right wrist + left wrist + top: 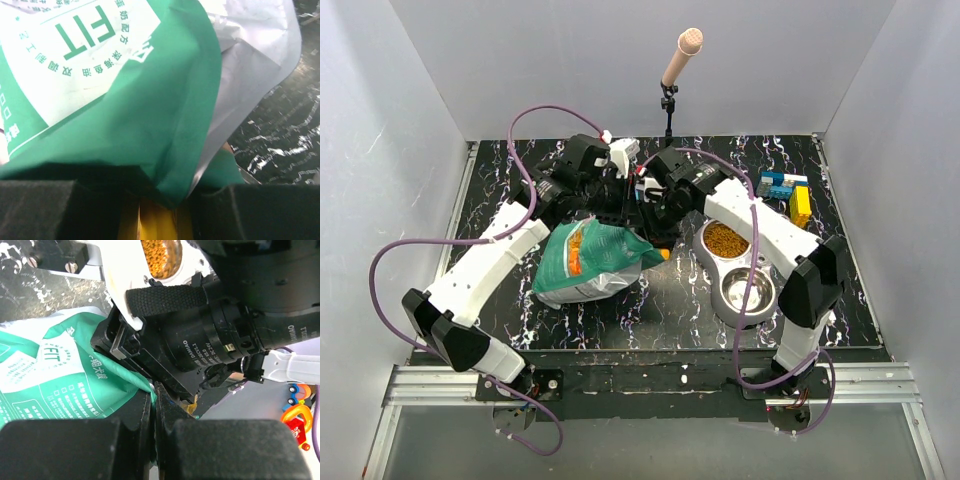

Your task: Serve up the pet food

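Currently our left gripper [154, 405] and right gripper [150, 210] clamp the pet food bag [590, 262]; we fear slippage scattering kibble [726, 238].

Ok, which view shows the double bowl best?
Top external: both dishes of the double bowl show, one full, one empty. Left wrist catches only part of the full one; right wrist sees just the green bag.
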Tool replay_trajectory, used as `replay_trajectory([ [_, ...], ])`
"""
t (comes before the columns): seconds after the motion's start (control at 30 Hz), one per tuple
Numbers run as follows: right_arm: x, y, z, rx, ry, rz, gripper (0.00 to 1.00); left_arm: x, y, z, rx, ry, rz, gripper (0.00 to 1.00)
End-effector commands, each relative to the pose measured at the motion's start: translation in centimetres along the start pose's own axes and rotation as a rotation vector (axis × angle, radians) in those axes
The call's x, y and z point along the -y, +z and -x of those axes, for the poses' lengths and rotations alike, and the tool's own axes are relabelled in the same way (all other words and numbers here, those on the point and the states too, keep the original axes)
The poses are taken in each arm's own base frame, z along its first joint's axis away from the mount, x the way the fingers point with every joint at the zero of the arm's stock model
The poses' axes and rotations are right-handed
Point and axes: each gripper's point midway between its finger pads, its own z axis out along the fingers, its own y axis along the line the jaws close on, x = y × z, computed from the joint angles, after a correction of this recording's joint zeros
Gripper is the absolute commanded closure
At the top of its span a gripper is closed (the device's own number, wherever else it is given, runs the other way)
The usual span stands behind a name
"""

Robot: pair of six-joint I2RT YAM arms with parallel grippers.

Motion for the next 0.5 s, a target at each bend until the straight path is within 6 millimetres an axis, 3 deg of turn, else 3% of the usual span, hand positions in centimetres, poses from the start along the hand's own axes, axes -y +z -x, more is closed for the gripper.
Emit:
replay_trajectory([
  [0.0, -1.1, 8.8, -0.5, -0.112, -0.011, 0.135, 0.99, 5.5, -2.5, 3.0, 0.133, 0.055, -0.22, 1.0],
  [0.1, -4.4, 9.5, -0.1, -0.108, -0.056, 0.383, 0.99, 5.3, -2.2, 2.6, 0.124, 0.039, -0.216, 1.0],
  [0.27, -9.2, 6.9, 0.5, -0.057, -0.13, 0.754, 0.99, 5.3, -2.4, 2.7, 0.13, 0.038, -0.213, 1.0],
  [0.37, -10.4, 4.2, 1.1, 0.026, -0.197, 0.894, 0.99, 5.2, -3.3, 3.1, 0.167, 0.043, -0.194, 1.0],
  [0.47, -9.9, 1.6, 1.3, 0.084, -0.178, 0.974, 0.99, 4.8, -4.9, 4.1, 0.246, 0.052, -0.147, 1.0],
])
